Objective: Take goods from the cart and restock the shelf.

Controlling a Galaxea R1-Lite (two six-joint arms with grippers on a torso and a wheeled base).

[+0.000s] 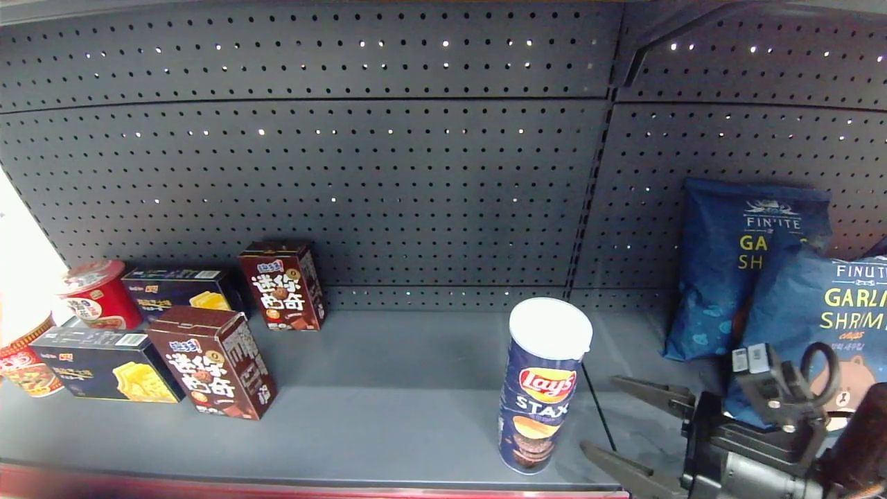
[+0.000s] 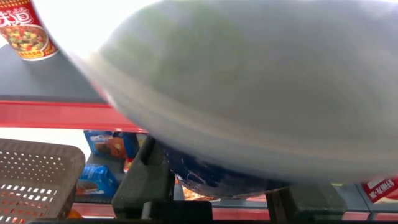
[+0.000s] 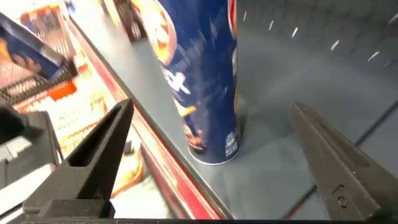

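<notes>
the chip can (image 1: 544,388) stands upright near the shelf's (image 1: 388,388) front edge. the right claw (image 1: 599,414) is spread wide just beside it, so placing looks finished. next it should back straight out without nudging the can. the left claw (image 2: 224,190) grips another chip can.

Matt grey painted metal makes up the shelf (image 1: 388,388) and its perforated back panel (image 1: 346,180). The chips can (image 1: 540,395) is glossy printed card with a smooth white plastic lid (image 1: 551,327). The blue bags (image 1: 734,270) are crinkled matt film; the right hand (image 1: 597,414) looks matt black plastic
</notes>
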